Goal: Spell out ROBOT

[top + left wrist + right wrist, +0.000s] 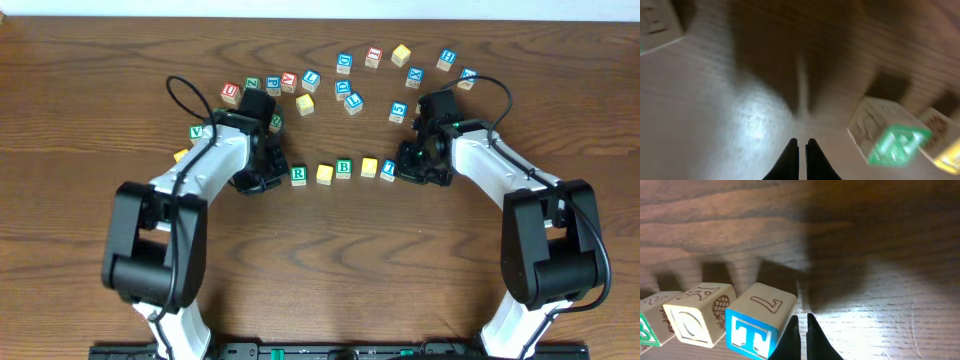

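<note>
Overhead, row: I am reading five wooden letter cubes lining up mid-table: green R cube (298,175), yellow cube (324,174), green B cube (344,168), second yellow cube (369,167), blue T cube (388,170).
Overhead, arms: the left gripper (270,178) is sitting just beside R and the right gripper (407,170) just beside T. Spare cubes (345,88) are lying scattered beyond.
Left wrist: the fingers are sitting pressed together, empty. The green R cube (890,140) is standing apart, to their right.
Right wrist: the fingers are sitting closed, empty, right against the blue T cube (752,330). The second yellow cube (695,320) is showing an O.
Progress: I am judging ROBOT as laid out, with straightening perhaps remaining. I cannot confirm the first O's letter.
</note>
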`<state>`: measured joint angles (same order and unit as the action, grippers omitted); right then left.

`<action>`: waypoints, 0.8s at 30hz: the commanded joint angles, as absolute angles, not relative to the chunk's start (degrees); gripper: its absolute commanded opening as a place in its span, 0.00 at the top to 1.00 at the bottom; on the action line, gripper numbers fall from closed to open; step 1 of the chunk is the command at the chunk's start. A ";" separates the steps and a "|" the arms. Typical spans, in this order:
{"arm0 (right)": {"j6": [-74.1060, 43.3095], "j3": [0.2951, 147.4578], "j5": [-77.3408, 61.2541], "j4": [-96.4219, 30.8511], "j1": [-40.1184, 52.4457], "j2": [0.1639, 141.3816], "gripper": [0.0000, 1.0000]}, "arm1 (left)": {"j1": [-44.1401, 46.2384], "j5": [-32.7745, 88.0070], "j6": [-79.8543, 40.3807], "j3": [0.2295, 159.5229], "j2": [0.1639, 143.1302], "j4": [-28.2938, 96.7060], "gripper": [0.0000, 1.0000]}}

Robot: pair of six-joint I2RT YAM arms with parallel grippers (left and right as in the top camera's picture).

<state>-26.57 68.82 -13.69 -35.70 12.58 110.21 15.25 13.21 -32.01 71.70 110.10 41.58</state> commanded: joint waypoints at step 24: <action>-27.18 68.51 -14.09 -32.34 14.74 110.74 0.99 | 16.12 14.59 -33.06 71.46 111.98 37.45 0.93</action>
